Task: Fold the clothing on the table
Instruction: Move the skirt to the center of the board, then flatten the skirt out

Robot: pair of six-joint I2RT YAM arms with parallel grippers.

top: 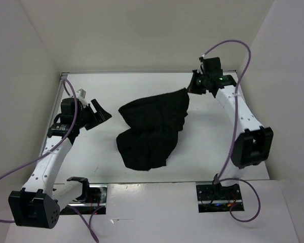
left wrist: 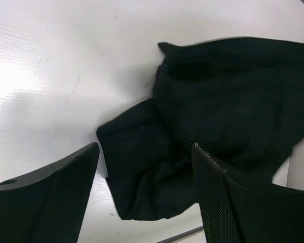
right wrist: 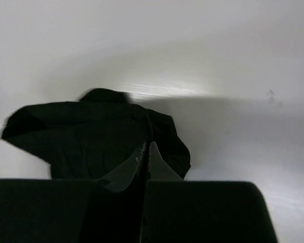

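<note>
At the left edge of the counter (top: 91, 167), the left arm (top: 53, 157) holds its jaws spread wide and empty, aimed at the skirt (top: 151, 132) but well apart from it. The skirt lies bunched in the middle of the counter. Its lower part is heaped near the front edge, and its upper part stretches toward the far right corner. There the right arm (top: 240, 114) has its jaws pressed together on a corner of the cloth (the wrist view shows fabric running straight into the closed tips).

The cloth looks thin, light and limp. It will likely sag from any single hold, drag along rather than lift flat, and slide easily on the smooth counter. It seems neither fragile nor stiff. A firm edge such as the waistband would probably be the best place to take hold, one corner per arm, though the heap hides which edge is which.

No brand, label or writing can be read on the skirt, the arms or the counter.
</note>
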